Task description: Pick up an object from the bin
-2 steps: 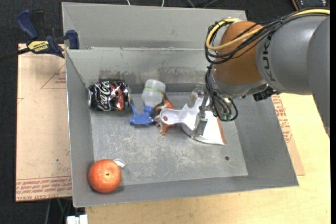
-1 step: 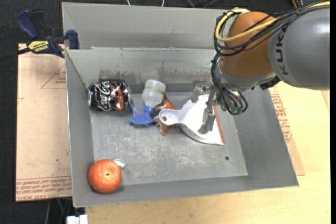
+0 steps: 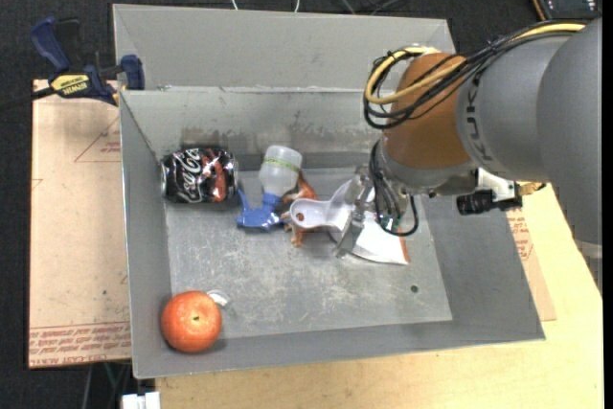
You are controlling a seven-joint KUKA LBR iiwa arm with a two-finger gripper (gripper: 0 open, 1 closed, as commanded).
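The bin (image 3: pixel 316 302) is seen to be made of grey sheet metal, matt and finely scratched across its floor. A thin, glossy metal skin, dented and creased, is shown by the black and red drinks can (image 3: pixel 198 175), while a smooth, waxy sheen is carried by the red apple (image 3: pixel 192 321). The small bottle (image 3: pixel 279 170) is formed of cloudy translucent plastic, the blue piece (image 3: pixel 256 215) and the white scoop (image 3: pixel 321 214) of smooth opaque plastic, and the arm's orange cover (image 3: pixel 426 124) is finished in a smooth satin
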